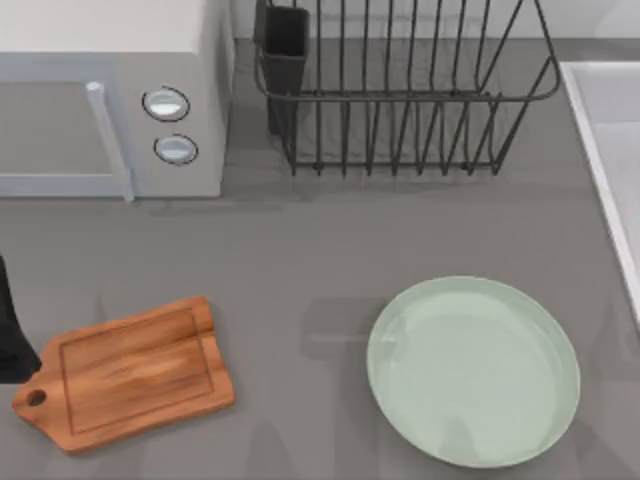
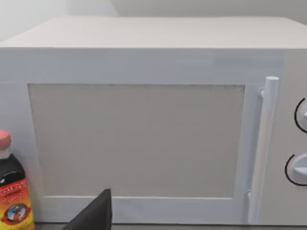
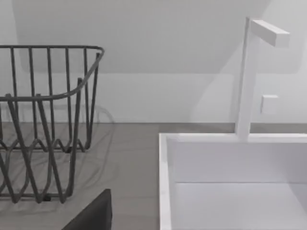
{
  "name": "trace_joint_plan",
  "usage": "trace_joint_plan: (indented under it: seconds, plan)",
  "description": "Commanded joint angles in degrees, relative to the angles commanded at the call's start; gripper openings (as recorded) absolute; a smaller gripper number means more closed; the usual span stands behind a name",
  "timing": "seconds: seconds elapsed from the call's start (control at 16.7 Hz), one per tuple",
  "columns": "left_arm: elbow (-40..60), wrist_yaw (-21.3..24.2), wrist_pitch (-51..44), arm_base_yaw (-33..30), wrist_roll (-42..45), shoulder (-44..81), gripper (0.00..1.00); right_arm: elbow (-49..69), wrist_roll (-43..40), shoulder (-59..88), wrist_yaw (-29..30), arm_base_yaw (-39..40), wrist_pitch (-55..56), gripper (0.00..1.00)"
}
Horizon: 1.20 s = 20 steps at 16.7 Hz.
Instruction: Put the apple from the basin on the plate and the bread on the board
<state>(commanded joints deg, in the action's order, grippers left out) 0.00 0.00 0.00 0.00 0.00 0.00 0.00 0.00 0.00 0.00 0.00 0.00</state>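
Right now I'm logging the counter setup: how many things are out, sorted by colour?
White: 2, the microwave and the basin.
Brown: 1, the board.
Mint green: 1, the plate.
Black: 1, the wire dish rack.
Dark with red cap: 1, a sauce bottle.
Total: 6.

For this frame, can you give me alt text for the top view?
A grey table seen from above: an empty mint-green plate at lower right and a bare wooden board at lower left. Behind them stand a white microwave and a dark wire dish rack; the basin borders the right edge.
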Motion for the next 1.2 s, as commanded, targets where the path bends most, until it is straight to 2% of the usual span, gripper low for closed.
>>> trace_joint_plan:
  seconds: [0.24, 0.48, 1.2]
  plan:
    - [0.0, 0.0, 0.0, 0.0, 0.0, 0.0, 1.0, 3.35, -0.7, 3.55, 0.01, -0.74, -2.28, 1.0]
    - [0.0, 0.0, 0.0, 0.0, 0.0, 0.0, 1.0, 14.82, -3.04, 16.79, 0.02, -3.21, -9.86, 1.0]
    - [0.0, 0.0, 0.0, 0.0, 0.0, 0.0, 1.0, 67.5, -13.72, 87.81, 0.1, -14.49, -44.46, 1.0]
